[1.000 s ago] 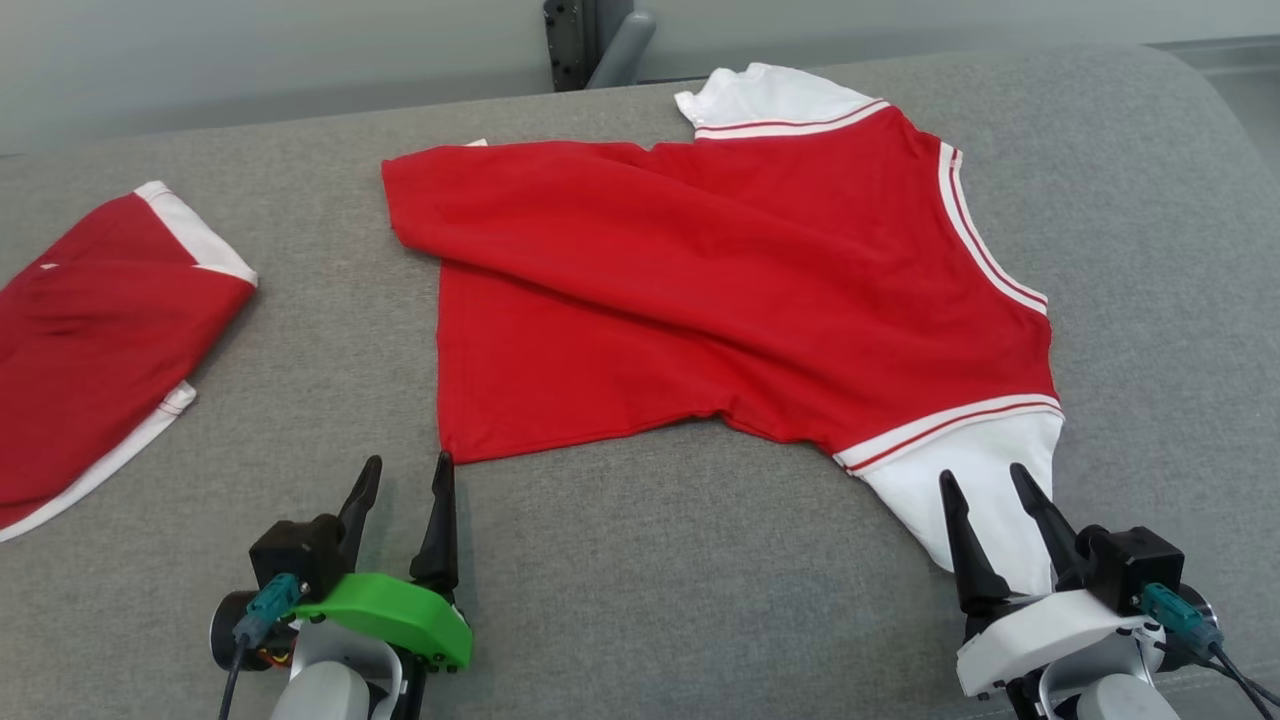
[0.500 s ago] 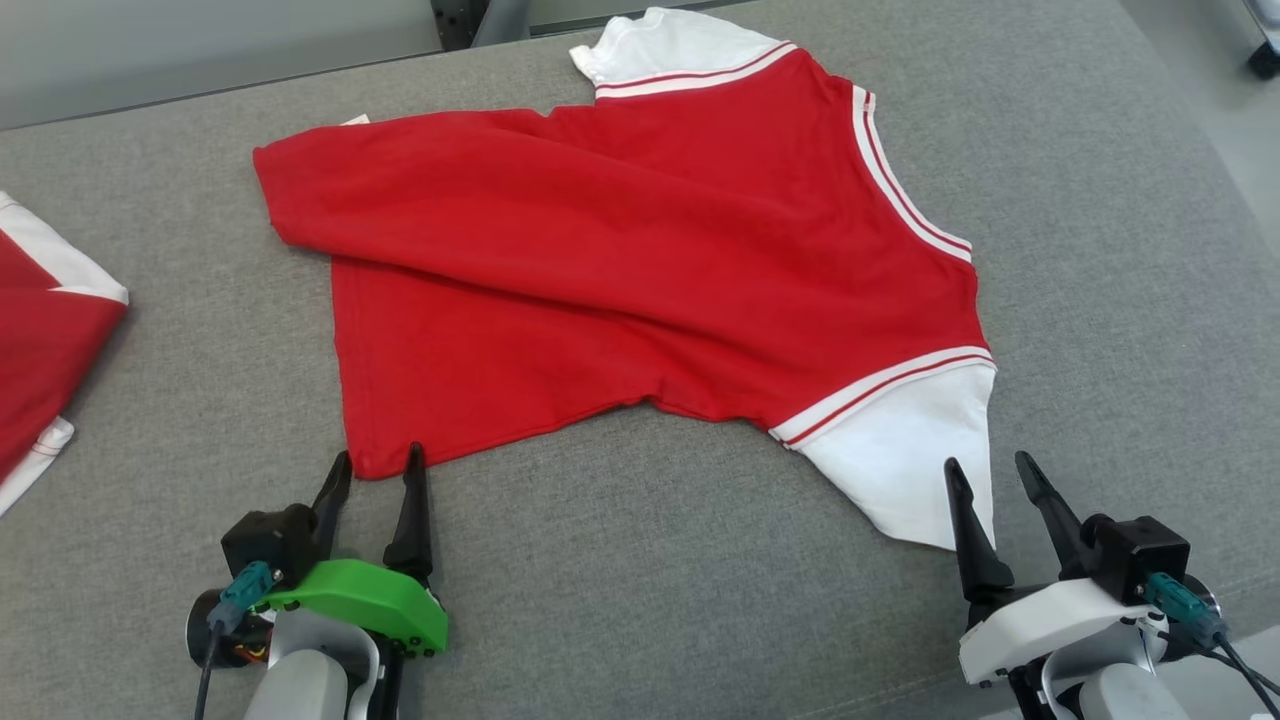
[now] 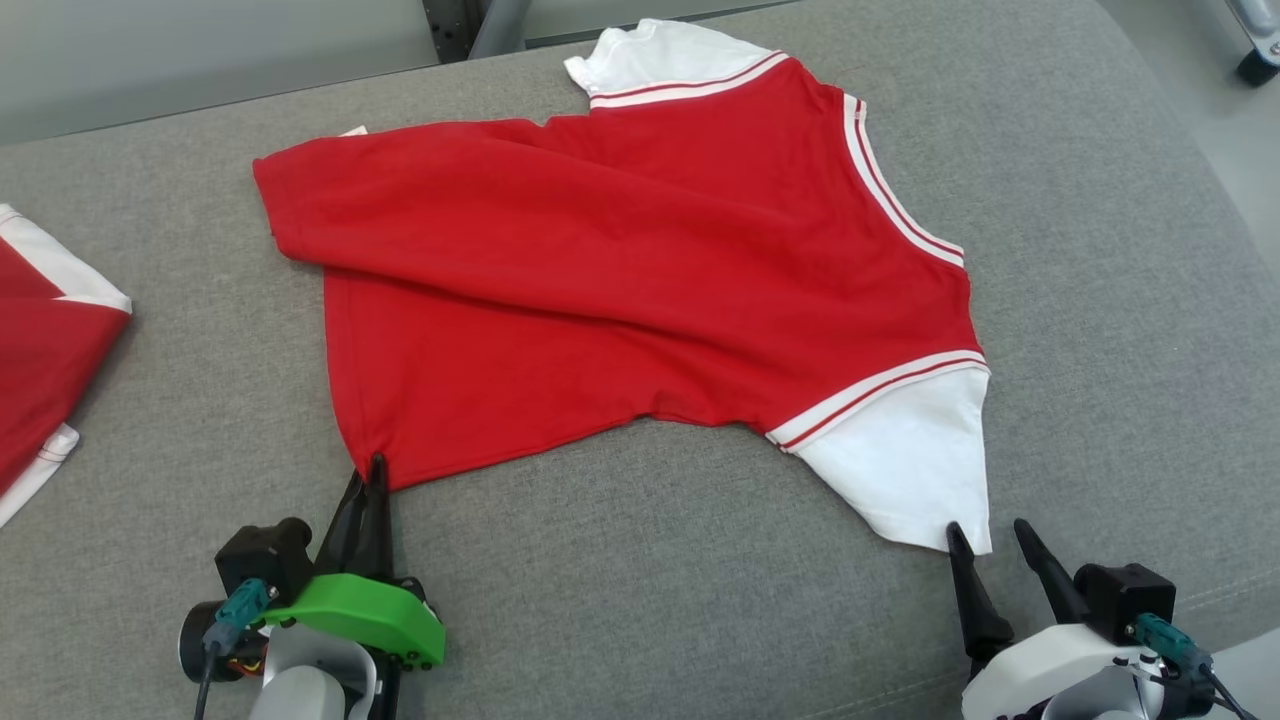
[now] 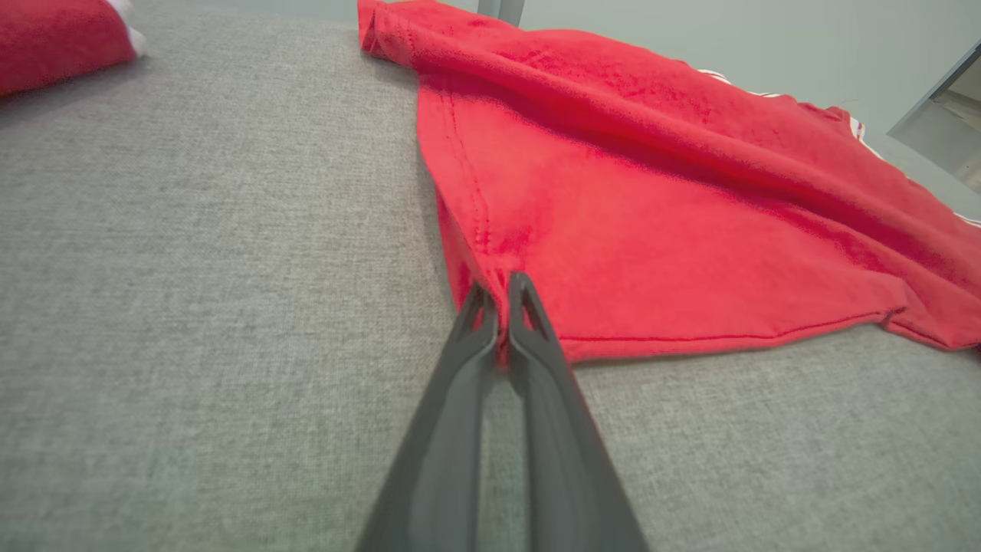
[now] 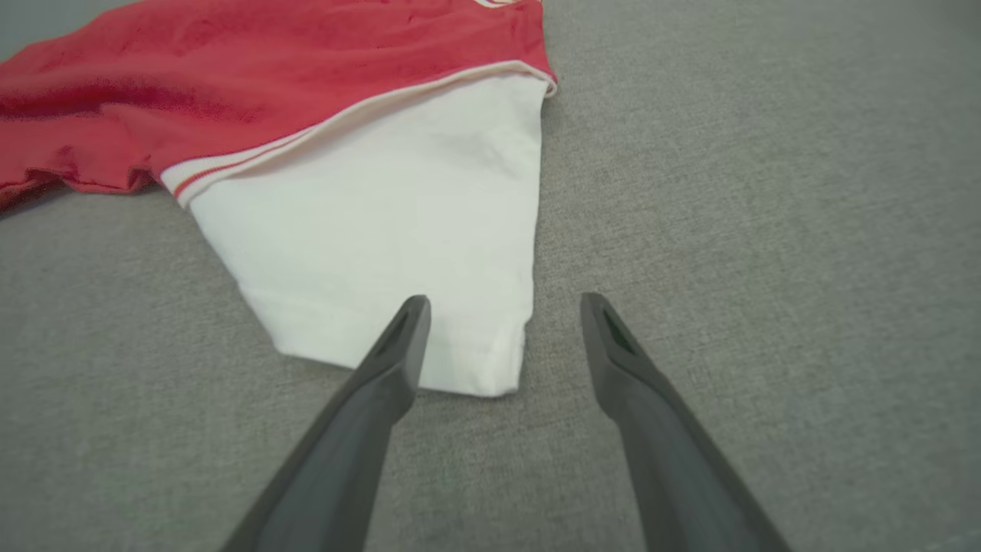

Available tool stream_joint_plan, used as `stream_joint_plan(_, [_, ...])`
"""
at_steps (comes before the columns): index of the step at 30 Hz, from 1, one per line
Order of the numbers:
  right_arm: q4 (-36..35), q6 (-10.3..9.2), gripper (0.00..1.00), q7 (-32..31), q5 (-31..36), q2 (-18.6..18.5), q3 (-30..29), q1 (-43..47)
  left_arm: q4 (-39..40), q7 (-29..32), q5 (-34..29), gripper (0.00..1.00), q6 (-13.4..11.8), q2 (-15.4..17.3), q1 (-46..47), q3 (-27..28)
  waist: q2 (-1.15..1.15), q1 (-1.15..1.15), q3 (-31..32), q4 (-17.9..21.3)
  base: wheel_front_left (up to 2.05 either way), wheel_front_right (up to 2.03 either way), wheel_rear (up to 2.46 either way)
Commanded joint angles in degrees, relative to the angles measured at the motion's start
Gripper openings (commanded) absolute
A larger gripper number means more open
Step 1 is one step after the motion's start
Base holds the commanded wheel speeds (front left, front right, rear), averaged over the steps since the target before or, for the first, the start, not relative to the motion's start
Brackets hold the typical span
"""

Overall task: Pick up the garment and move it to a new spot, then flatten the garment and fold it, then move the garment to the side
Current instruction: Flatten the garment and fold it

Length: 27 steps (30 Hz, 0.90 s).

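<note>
Across the middle of the grey fabric tabletop (image 3: 650, 580): red garment (image 3: 640, 260), a shirt with white sleeves, lying mostly flat. Its long axis runs left to right, with the hem toward the left edge and the striped neckline toward the right edge. The upper layer is creased diagonally and the hem side is skewed. The far sleeve (image 3: 660, 60) reaches the far edge; the near sleeve (image 3: 900, 460) points at the near right corner.

Left claw (image 3: 372, 470) is pressed together, pinching the near hem corner. Right claw (image 3: 985, 528) is spread, straddling the near sleeve's cuff corner, one finger over white cloth and the other over bare grey; contact cannot be told.

Open room: a bare strip along the near edge between the claws, a wide bare area toward the right edge, and a gap on the left.

A second red-and-white garment (image 3: 40, 340) lies at the left edge, well apart. A dark post (image 3: 470, 20) stands beyond the far edge.
</note>
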<state>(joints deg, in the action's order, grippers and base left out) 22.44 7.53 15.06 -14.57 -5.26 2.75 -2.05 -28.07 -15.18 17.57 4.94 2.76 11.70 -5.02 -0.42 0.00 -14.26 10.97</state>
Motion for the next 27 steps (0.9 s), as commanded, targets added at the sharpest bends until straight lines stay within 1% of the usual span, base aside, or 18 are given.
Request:
stream_joint_plan(1, [0.8,-0.08,1.00,0.2,-0.7,0.0,0.1,0.4,0.3,0.1,-0.3,0.00,-0.1,0.2,-0.7,0.0,0.42,0.00,0.3,-0.5,0.00,0.00,0.00])
stream_joint_plan(8, [6.3,-0.08,1.00,0.0,-2.6,0.5,0.6,-2.0,0.5,0.1,-1.0,0.00,0.5,0.2,-1.1,-1.1,0.42,0.00,-0.2,-1.8,0.00,0.00,0.00])
stream_joint_plan(12, [11.1,-0.02,1.00,-0.5,-3.8,1.1,3.4,-4.0,0.6,0.1,-1.6,0.00,0.6,0.2,-0.3,-1.4,0.42,0.00,-0.7,-2.5,0.00,0.00,0.00])
stream_joint_plan(13, [12.0,0.08,0.00,-0.6,-4.5,1.2,4.4,-4.5,0.6,0.1,-1.7,0.00,0.7,0.2,-0.1,-1.3,0.42,0.00,-0.8,-2.6,0.00,0.00,0.00])
stream_joint_plan(16, [12.6,0.16,0.00,-0.8,-6.1,0.7,5.7,-5.3,0.7,0.1,-1.9,0.00,0.7,0.2,-0.1,-0.9,0.42,0.00,-0.4,-2.6,0.00,0.00,0.00])
stream_joint_plan(19, [9.2,0.01,0.00,-0.3,-7.6,-0.6,5.2,-5.1,1.7,0.0,-1.7,0.00,0.9,0.2,-0.8,-0.1,0.42,0.00,1.0,-2.4,0.00,0.00,0.00])
stream_joint_plan(23, [1.0,-0.05,0.00,0.1,-9.5,-2.0,3.3,-5.5,5.8,0.0,-1.6,0.00,1.0,0.2,-1.6,1.5,0.42,0.00,4.6,-2.0,0.00,0.00,0.00])
stream_joint_plan(27, [-8.4,-0.05,0.00,0.1,-11.7,-3.9,2.1,-7.9,11.6,0.0,-3.4,0.00,1.5,0.3,-0.3,4.2,0.42,0.00,9.4,-1.9,0.00,0.00,0.00])
